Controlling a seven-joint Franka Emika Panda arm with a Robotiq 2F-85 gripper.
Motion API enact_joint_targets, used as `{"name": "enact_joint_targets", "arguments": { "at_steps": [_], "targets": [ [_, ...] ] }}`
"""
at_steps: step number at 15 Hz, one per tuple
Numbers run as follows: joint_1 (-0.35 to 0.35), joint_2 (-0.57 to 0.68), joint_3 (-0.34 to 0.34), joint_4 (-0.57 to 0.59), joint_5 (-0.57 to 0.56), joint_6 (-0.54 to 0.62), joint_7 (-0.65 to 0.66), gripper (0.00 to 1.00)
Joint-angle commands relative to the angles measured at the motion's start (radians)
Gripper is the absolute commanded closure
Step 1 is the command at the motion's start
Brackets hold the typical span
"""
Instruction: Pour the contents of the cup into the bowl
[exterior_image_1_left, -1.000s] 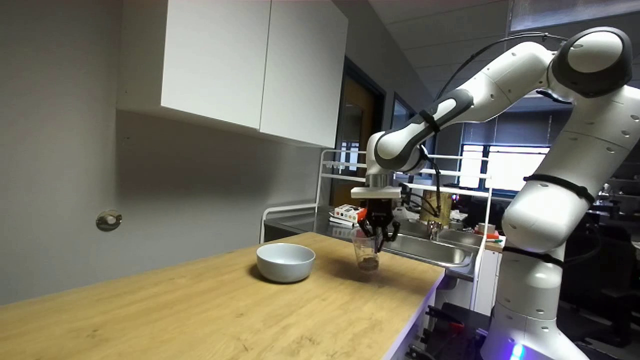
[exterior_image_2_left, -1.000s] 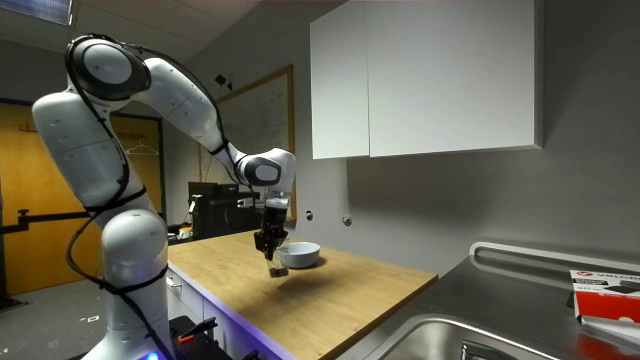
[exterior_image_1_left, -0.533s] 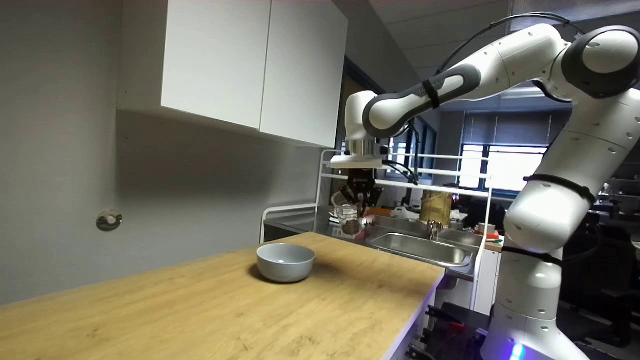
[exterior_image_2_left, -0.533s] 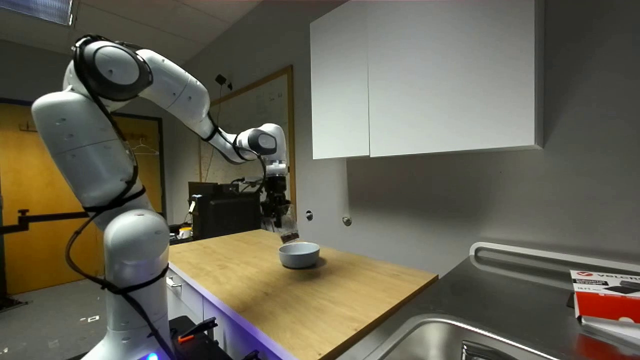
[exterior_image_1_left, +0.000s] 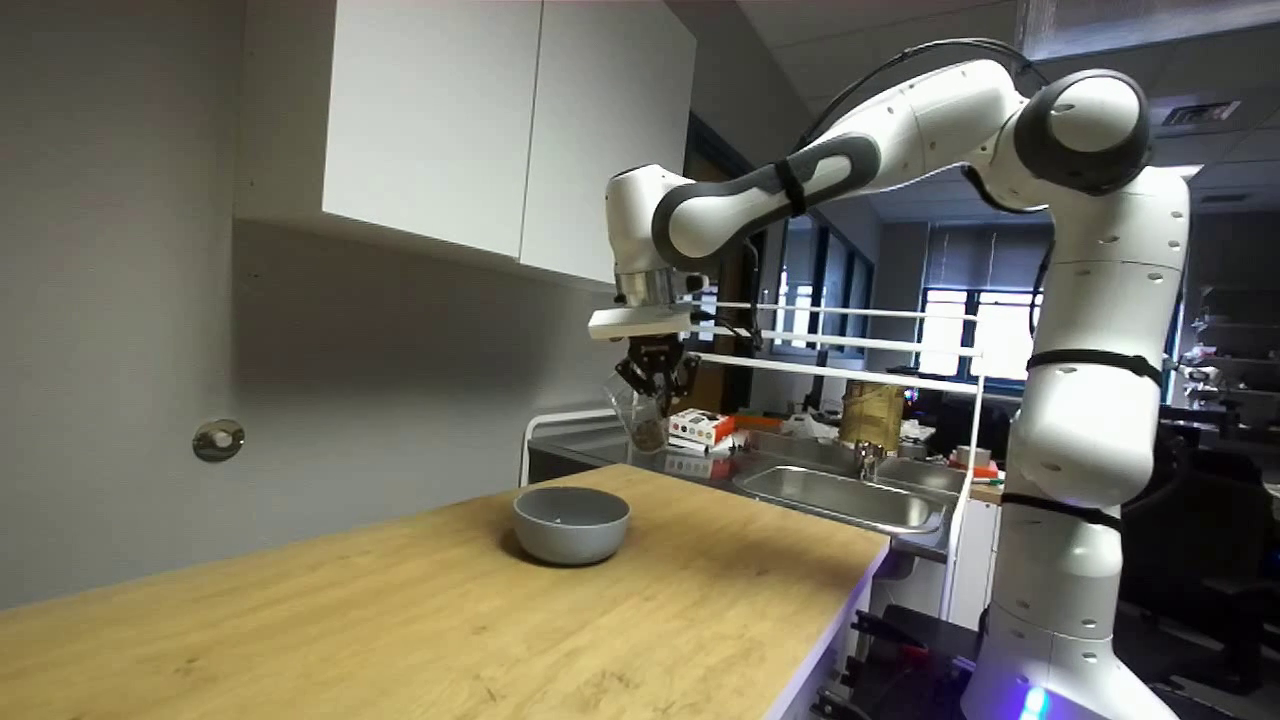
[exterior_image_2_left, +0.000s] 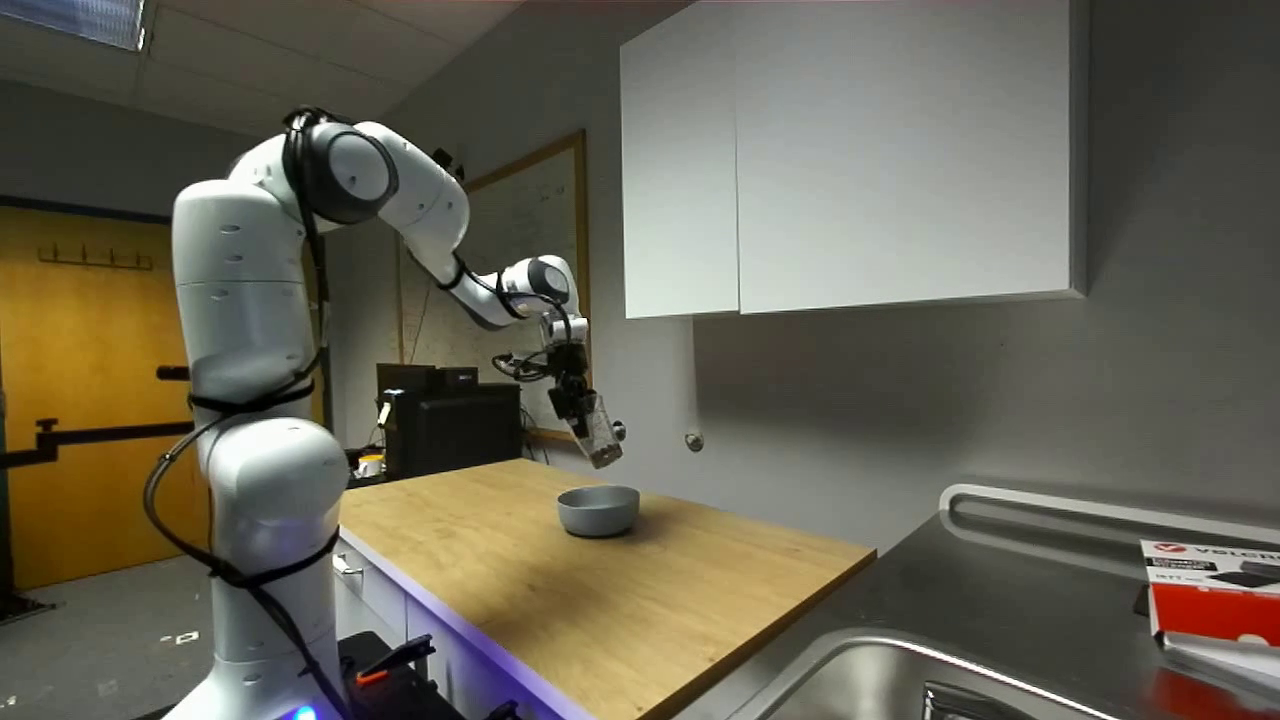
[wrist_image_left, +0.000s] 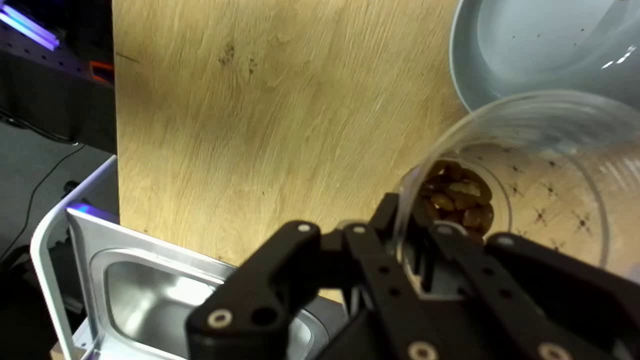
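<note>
Nearest in the wrist view, the gripper pinches the cup by its wall. The cup hangs tilted, base low, with brown pieces gathered at the bottom. In both exterior views it is higher than the bowl; whether squarely over it, I cannot tell. The bowl stands on the surface, and past the edge lies a sink.
</note>
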Motion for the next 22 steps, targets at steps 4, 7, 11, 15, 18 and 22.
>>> {"name": "enact_joint_targets", "arguments": {
  "at_steps": [4,7,11,15,18,22],
  "targets": [
    [0.174,0.308,-0.045,0.28,-0.273,-0.246,0.204,0.97],
    [0.248,0.389,-0.082,0.343,-0.383,-0.352,0.312,0.97],
    [0.313,0.476,-0.11,0.409,-0.466,-0.485,0.419,0.97],
    [0.361,0.546,-0.122,0.448,-0.545,-0.605,0.516,0.97],
    [0.395,0.587,-0.117,0.48,-0.595,-0.697,0.563,0.97],
    [0.44,0.629,-0.108,0.527,-0.668,-0.807,0.589,0.97]
  ]
}}
